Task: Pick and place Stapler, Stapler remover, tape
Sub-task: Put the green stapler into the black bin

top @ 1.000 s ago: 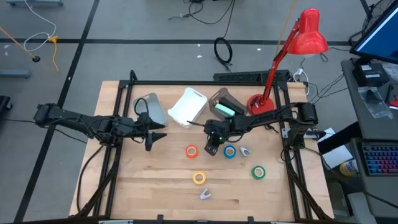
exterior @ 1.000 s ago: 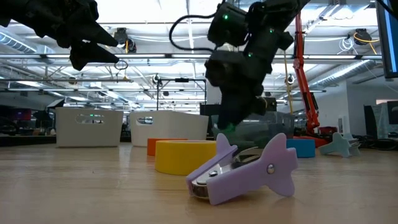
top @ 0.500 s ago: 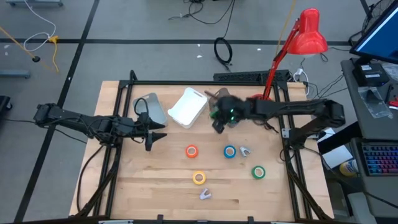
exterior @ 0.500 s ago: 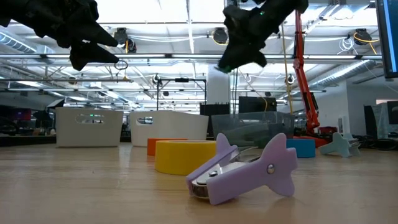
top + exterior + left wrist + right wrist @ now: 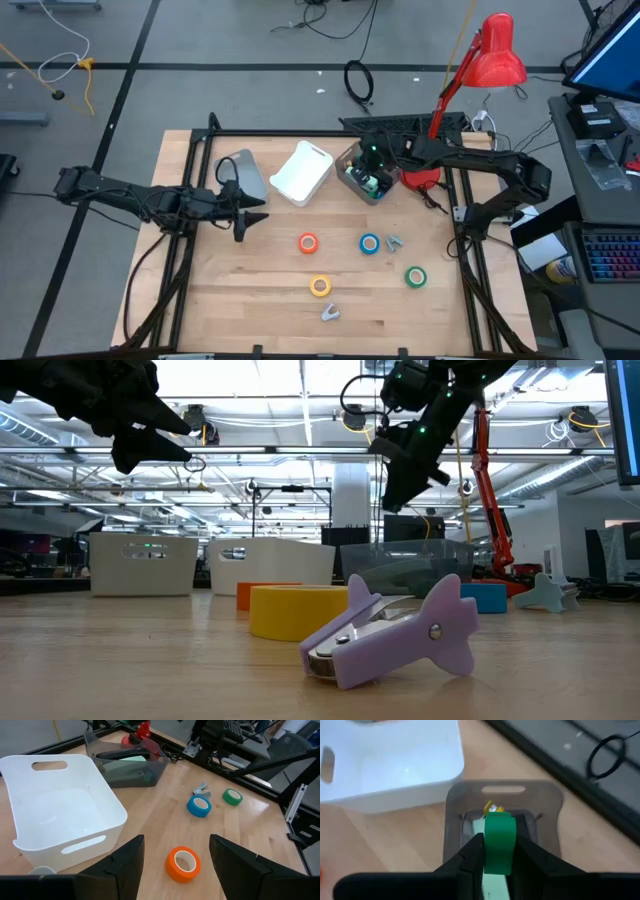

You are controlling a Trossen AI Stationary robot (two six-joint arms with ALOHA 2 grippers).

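Note:
My right gripper (image 5: 370, 172) hangs above the grey see-through bin (image 5: 352, 160) at the table's far side, shut on a roll of green tape (image 5: 499, 840). A pale green stapler (image 5: 131, 760) lies inside that bin. On the wood lie orange tape (image 5: 308, 242), blue tape (image 5: 370, 243), yellow tape (image 5: 319, 286) and green tape (image 5: 415, 276). A purple staple remover (image 5: 329, 313) lies near the front edge, and a grey one (image 5: 394, 242) sits beside the blue tape. My left gripper (image 5: 258, 212) waits open above the table's left part. My right gripper pinches the roll of green tape by its two sides (image 5: 490, 851) between its two fingers (image 5: 470, 857). The fingers slant downward, coming from the table's right side. The roll is lifted clear, above the grey bin's opening.
A white bin (image 5: 302, 172) stands left of the grey one, and a pale bin (image 5: 243, 175) lies farther left. A red desk lamp (image 5: 480, 70) stands at the far right corner, close behind my right arm. Bare wood lies at the front left.
My right gripper has risen from the table between the orange and blue tape and swung toward the far edge, tipping less steeply downward. It has carried the roll of green tape, lifted clear, to a place over the grey bin.

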